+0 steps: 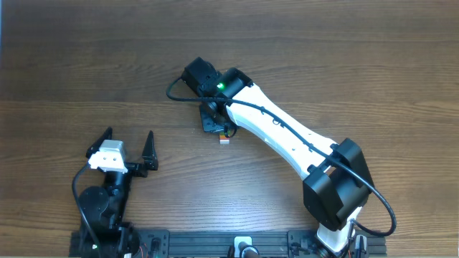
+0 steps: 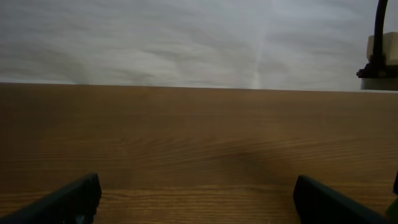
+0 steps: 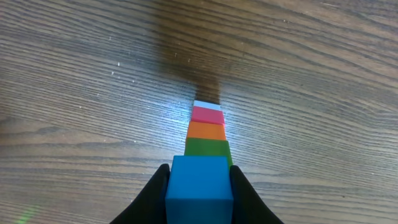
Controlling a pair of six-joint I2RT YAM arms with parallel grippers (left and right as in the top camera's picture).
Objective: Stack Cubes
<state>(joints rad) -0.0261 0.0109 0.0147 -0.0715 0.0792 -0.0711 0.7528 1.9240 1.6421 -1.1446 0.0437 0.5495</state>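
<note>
A column of cubes stands on the wooden table (image 3: 74,93). From the table up it is white (image 3: 208,105), pink (image 3: 208,115), orange (image 3: 206,130), green (image 3: 207,147), with a blue cube (image 3: 199,183) on top. My right gripper (image 3: 199,186) is shut on the blue cube, one finger (image 3: 151,194) pressed to each side. In the top view the right gripper (image 1: 214,118) hangs over the stack near the table's middle, and a bit of the stack (image 1: 224,137) peeks out beneath it. My left gripper (image 1: 129,147) rests open at the near left, holding nothing.
The right arm (image 1: 287,136) stretches diagonally from its base at the bottom right to the table's middle. Bare wood lies all around the stack. The left wrist view looks across the table (image 2: 186,137) toward a pale wall, with part of the right arm (image 2: 380,53) at its edge.
</note>
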